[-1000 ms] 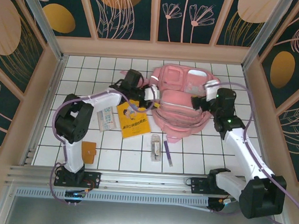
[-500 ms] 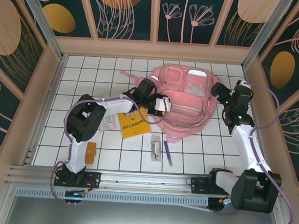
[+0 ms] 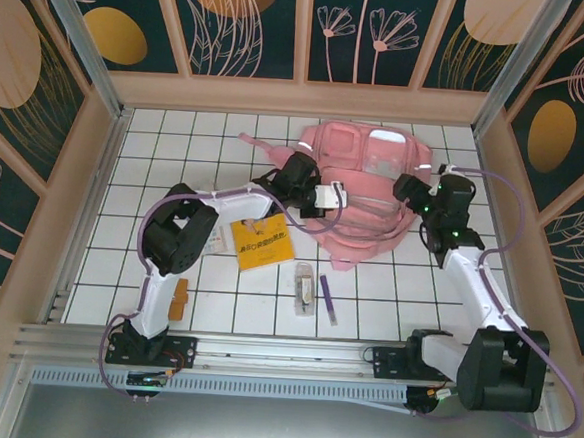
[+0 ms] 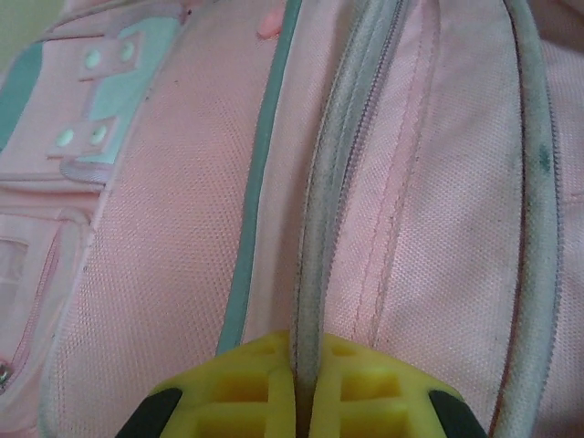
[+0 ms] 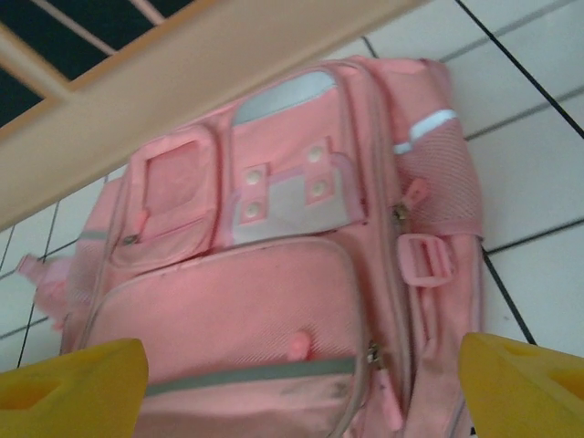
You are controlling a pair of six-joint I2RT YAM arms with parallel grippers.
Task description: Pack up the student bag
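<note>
Left gripper (image 4: 301,391) clamped shut on zipper ridge (image 4: 319,228) of student bag (image 4: 155,246); right gripper (image 5: 301,376) spread wide over bag front.

student bag (image 3: 372,220) lies far centre on the table (image 3: 155,169); booklet (image 3: 260,242) left of it, packet (image 3: 305,286) before it.

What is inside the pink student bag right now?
Its contents are hidden: the student bag shows only pink outer fabric and pockets. The left hand pinches a grey zipper strip that looks closed.
</note>
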